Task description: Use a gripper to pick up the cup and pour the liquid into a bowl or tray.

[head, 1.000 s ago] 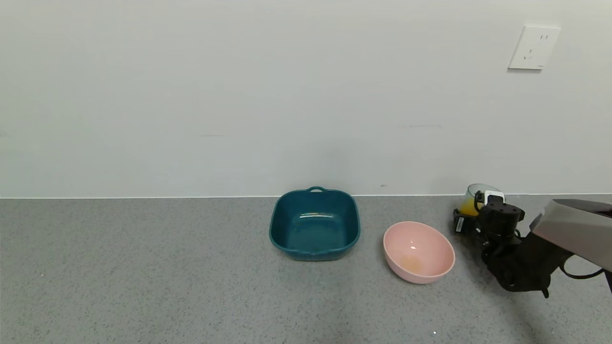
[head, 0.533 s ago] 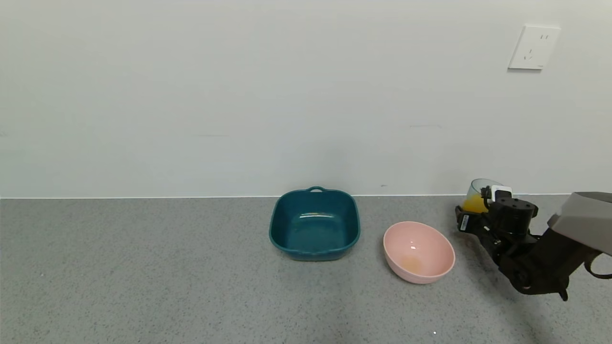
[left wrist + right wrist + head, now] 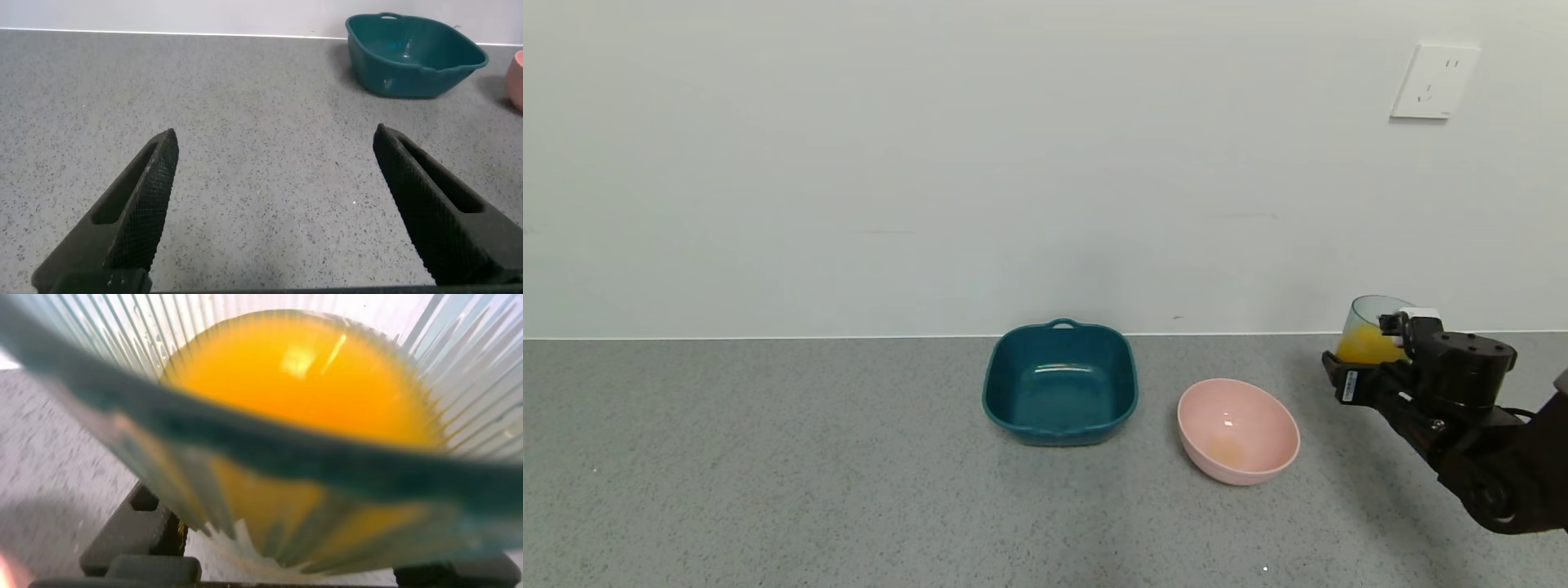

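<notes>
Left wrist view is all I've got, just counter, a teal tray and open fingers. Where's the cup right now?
Observer: The cup is held off the counter by the right gripper, on the robot's far right.
Operator: Anything in it?
Observer: Yes, orange liquid fills its lower part, unspilled.
Operator: And the pink bowl?
Observer: The pink bowl sits between the teal tray and the cup, with a faint orange smear inside.
</notes>
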`<action>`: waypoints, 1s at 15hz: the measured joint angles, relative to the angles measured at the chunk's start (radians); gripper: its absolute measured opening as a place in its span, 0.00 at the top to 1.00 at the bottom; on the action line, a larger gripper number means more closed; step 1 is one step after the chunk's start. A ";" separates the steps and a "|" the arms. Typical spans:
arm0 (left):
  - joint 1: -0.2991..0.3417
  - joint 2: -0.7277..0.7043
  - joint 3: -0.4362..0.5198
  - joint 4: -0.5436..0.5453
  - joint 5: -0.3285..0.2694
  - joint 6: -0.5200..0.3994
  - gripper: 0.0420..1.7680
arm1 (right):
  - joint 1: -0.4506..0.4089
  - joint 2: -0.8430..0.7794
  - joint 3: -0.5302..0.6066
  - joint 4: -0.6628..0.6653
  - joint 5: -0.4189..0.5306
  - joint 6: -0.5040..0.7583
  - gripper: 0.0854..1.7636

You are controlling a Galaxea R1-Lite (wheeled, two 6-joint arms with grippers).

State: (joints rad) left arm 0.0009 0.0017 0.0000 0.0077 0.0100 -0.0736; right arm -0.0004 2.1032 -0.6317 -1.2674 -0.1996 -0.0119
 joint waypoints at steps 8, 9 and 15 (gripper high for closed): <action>0.000 0.000 0.000 0.000 0.000 0.000 0.03 | 0.026 -0.158 0.112 0.000 0.040 -0.127 0.26; 0.000 0.000 0.000 0.000 0.000 0.000 0.03 | 0.031 -0.164 0.118 0.000 0.040 -0.137 0.26; 0.000 0.000 0.000 0.000 0.000 0.000 0.03 | 0.086 -0.187 0.150 0.000 0.039 -0.218 0.26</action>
State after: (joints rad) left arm 0.0009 0.0017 0.0000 0.0077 0.0104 -0.0740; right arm 0.0851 1.9162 -0.4815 -1.2670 -0.1602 -0.2298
